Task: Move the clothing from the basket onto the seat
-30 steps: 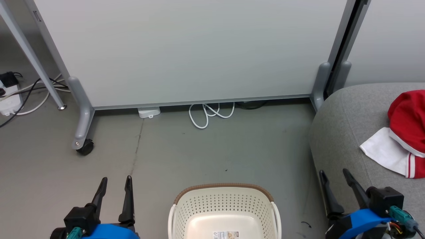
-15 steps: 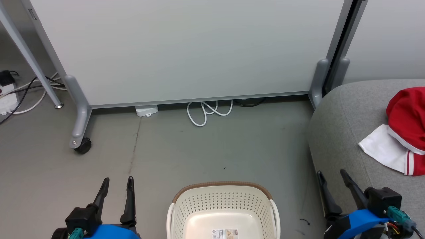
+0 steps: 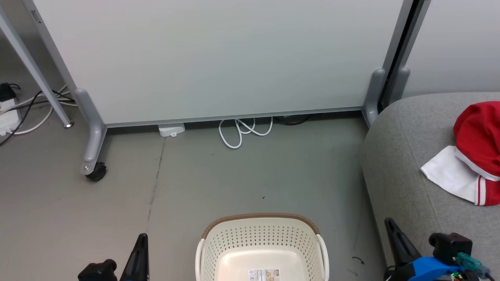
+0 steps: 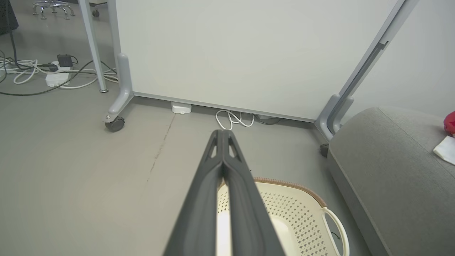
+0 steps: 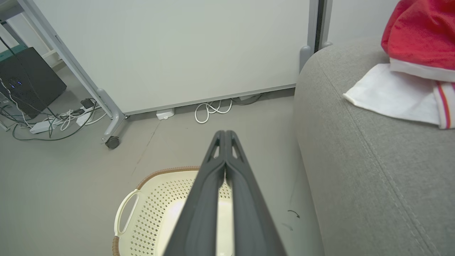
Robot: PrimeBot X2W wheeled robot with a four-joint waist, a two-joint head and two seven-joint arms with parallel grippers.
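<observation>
The cream perforated basket (image 3: 261, 246) with a brown rim stands on the floor at the bottom centre, holding nothing but a paper label (image 3: 264, 274). The clothing (image 3: 474, 152), red over white with striped trim, lies on the grey seat (image 3: 402, 168) at the right. My left gripper (image 3: 141, 239) is low at the bottom left, its fingers pressed together and shut on nothing, as the left wrist view (image 4: 222, 133) confirms. My right gripper (image 3: 388, 223) sits at the bottom right beside the seat's front, also shut and holding nothing (image 5: 223, 133).
A wheeled white partition (image 3: 218, 58) stands across the back, with a caster (image 3: 95, 171) at its left foot. A white cable loop (image 3: 242, 132) and a small white box (image 3: 171, 129) lie under it. A power strip and cables (image 3: 11, 113) lie at the far left.
Both grippers have gone from open to shut and dropped lower in the head view. The camera shifted slightly, so the scene sits a little higher and to the left.
</observation>
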